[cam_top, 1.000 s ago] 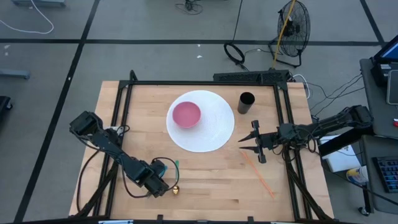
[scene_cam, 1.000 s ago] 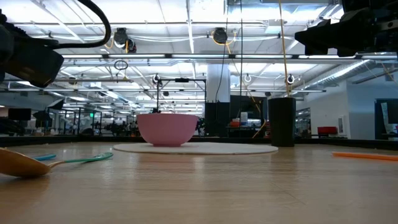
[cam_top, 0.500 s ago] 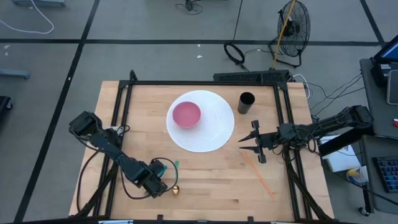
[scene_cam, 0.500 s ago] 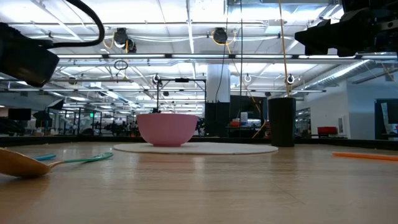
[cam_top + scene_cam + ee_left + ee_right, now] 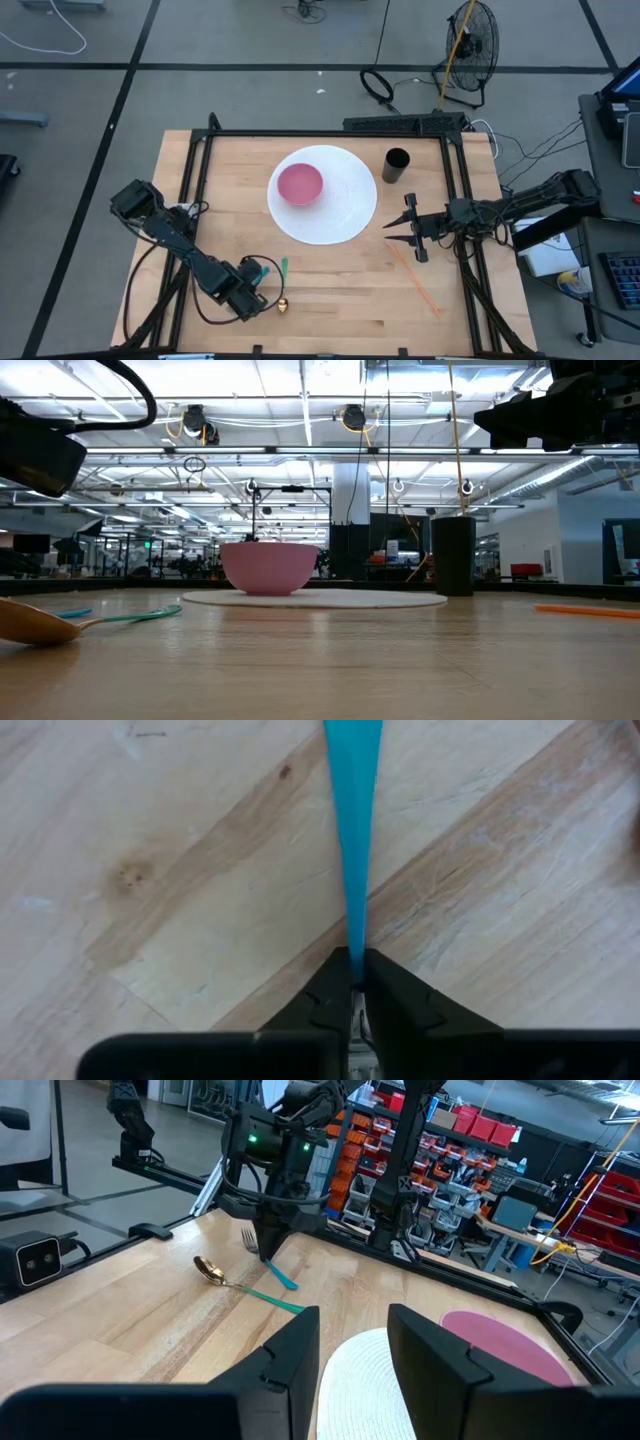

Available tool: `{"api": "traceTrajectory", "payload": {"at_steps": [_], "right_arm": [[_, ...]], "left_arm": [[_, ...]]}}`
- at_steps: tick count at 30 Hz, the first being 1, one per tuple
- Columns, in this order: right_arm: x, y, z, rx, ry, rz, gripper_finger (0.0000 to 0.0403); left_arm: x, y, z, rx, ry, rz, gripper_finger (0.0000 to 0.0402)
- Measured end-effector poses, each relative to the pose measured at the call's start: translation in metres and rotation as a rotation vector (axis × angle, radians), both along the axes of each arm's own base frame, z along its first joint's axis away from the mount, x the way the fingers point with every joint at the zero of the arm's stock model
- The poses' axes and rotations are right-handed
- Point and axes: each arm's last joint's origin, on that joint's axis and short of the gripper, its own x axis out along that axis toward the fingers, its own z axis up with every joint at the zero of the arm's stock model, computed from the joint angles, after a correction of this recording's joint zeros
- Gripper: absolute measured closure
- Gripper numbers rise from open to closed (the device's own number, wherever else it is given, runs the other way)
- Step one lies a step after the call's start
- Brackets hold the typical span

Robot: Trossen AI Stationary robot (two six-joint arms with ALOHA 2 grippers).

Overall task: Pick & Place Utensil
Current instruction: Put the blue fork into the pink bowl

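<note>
A fork with a blue handle [image 5: 354,830] lies near the table's front left, its metal head [image 5: 248,1237] showing in the right wrist view. My left gripper [image 5: 258,283] stands over it, pointing down, shut on the handle. Right beside it a gold spoon [image 5: 210,1269] with a green handle [image 5: 283,265] lies flat on the wood. My right gripper [image 5: 395,231] hovers open at the right side, just beside the white plate [image 5: 345,210]. My left gripper pinches the narrow part of the fork's blue handle [image 5: 355,948] between its two fingers. The fingers come from above, pointing down, and lie across the handle. The wider free end [image 5: 286,1279] of the handle reaches out past the fingers, low over the wood.
A pink bowl [image 5: 300,184] sits on the white plate at the table's middle. A black cup [image 5: 396,165] stands to the plate's far right. An orange stick [image 5: 416,281] lies on the wood near my right gripper. A black frame [image 5: 325,133] edges the table.
My left arm's wrist has shifted a little toward the table's left edge above the fork. The spoon and the fork lie where they were.
</note>
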Motion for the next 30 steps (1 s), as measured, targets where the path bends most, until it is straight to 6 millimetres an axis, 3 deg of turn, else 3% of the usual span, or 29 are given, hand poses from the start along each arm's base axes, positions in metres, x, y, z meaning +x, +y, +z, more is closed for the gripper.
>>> {"api": "traceTrajectory", "payload": {"at_steps": [13, 30], "right_arm": [[0.0, 0.0, 0.0, 0.0, 0.0, 0.0, 0.0287], [0.0, 0.0, 0.0, 0.0, 0.0, 0.0, 0.0287]], "left_arm": [[-0.0027, 0.0039, -0.0001, 0.077, -0.005, 0.0, 0.0395], [-0.0063, 0.0015, 0.0002, 0.242, -0.165, 0.011, 0.0399]]}}
